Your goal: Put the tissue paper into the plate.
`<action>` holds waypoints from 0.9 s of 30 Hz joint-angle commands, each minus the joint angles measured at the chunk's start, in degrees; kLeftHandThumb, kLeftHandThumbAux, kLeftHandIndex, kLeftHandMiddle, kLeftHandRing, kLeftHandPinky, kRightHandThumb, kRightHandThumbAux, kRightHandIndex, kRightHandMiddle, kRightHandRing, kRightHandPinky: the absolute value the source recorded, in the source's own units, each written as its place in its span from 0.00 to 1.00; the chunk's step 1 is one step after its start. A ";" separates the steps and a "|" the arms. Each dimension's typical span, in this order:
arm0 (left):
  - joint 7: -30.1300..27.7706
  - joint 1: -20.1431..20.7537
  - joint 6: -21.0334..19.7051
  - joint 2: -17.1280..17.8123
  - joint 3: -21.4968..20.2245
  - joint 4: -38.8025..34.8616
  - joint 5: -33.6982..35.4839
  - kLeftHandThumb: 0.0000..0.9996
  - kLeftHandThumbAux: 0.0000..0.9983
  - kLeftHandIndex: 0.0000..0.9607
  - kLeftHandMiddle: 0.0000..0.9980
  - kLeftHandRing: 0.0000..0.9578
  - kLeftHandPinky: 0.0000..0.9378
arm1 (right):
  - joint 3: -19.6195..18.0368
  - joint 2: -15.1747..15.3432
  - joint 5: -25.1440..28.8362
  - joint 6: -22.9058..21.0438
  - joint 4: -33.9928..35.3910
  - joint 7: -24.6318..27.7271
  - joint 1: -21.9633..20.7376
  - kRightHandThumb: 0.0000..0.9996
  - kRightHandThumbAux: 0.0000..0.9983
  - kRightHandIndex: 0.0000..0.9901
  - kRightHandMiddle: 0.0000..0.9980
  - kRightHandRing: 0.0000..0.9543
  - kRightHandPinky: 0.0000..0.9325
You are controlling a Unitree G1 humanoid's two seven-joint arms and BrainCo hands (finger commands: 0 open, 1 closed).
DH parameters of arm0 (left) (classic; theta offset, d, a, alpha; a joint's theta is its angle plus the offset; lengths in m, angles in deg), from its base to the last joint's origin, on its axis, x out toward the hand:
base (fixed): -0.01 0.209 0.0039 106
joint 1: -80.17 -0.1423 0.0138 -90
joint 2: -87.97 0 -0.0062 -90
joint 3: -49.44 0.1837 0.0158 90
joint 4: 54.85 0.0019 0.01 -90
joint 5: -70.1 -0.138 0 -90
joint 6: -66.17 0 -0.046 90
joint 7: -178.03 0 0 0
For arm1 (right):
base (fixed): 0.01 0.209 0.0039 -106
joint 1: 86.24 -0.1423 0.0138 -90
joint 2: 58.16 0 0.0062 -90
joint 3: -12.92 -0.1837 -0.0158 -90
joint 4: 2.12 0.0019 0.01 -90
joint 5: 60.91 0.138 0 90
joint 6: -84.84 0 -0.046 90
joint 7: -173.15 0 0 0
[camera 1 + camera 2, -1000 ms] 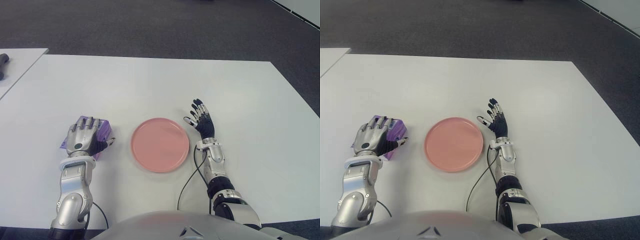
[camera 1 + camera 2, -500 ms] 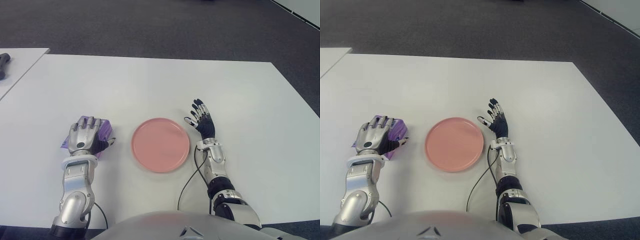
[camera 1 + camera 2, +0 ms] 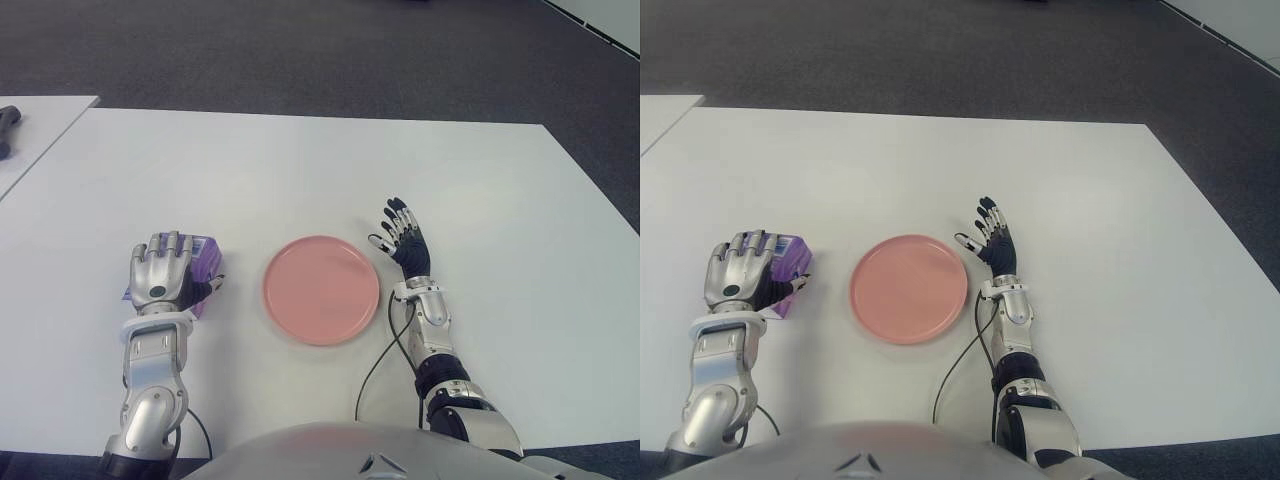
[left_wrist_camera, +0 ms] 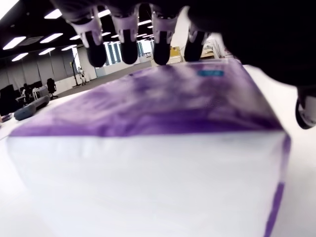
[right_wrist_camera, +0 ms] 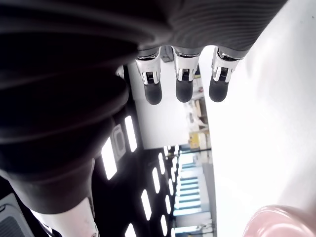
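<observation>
Left hand (image 3: 163, 273) lies palm-down over the purple tissue pack (image 3: 203, 262), which sits on the white table (image 3: 300, 170) to the left of the pink plate (image 3: 321, 289). The fingers drape across the top of the pack, and in the left wrist view their tips (image 4: 127, 39) hang over its far edge while the thumb shows at its side, but the hand is fully open over the pack and not closing around it. The pack lies directly beneath this hand, its long axis running roughly away from the robot, in line with the forearm, and only its right edge peeks out past the fingers toward the plate. That places the plate just to the right of the pack, near but not touching, but the open hand is shifting slightly to the left, with the pack staying on the table. The plate holds nothing. Beyond it, just beside the plate's right rim, the right hand (image 3: 403, 240) shows with fingers spread and pointing away from the robot, holding nothing. The left hand is plainly the nearer one to the pack, and the task is still before the grasp, with nothing yet in the plate.
</observation>
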 commanded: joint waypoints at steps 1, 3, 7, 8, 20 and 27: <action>1.37 -1.04 -0.46 -0.10 0.58 -0.82 -0.95 0.04 0.29 0.00 0.00 0.00 0.00 | -0.97 -0.05 1.73 -0.72 -4.20 0.37 6.47 0.03 0.83 0.05 0.02 0.01 0.08; 1.54 -1.38 -0.47 0.12 0.48 -1.08 -1.21 0.04 0.29 0.00 0.00 0.00 0.00 | -1.08 0.07 1.81 -0.80 -4.31 0.49 6.33 0.03 0.83 0.05 0.02 0.01 0.08; 1.50 -1.97 -0.38 0.77 0.11 -1.26 -1.96 0.05 0.30 0.00 0.00 0.00 0.00 | -1.25 0.22 1.91 -0.91 -4.50 0.66 6.11 0.03 0.83 0.05 0.02 0.01 0.08; 1.70 -2.29 -0.41 1.41 -0.14 -1.03 -2.85 0.05 0.31 0.00 0.00 0.00 0.00 | -1.29 0.27 1.94 -0.94 -4.55 0.70 6.05 0.03 0.83 0.05 0.02 0.01 0.08; 5.68 -4.57 -1.08 4.96 -2.30 -0.71 -7.26 0.06 0.39 0.00 0.00 0.00 0.00 | -1.55 0.85 2.46 -1.23 -5.02 1.15 5.53 0.03 0.83 0.05 0.02 0.01 0.08; 5.58 -5.38 -1.26 4.40 -2.62 -2.35 -8.18 0.06 0.40 0.00 0.00 0.00 0.00 | -1.66 1.12 2.71 -1.39 -5.09 1.37 5.36 0.03 0.83 0.05 0.02 0.01 0.08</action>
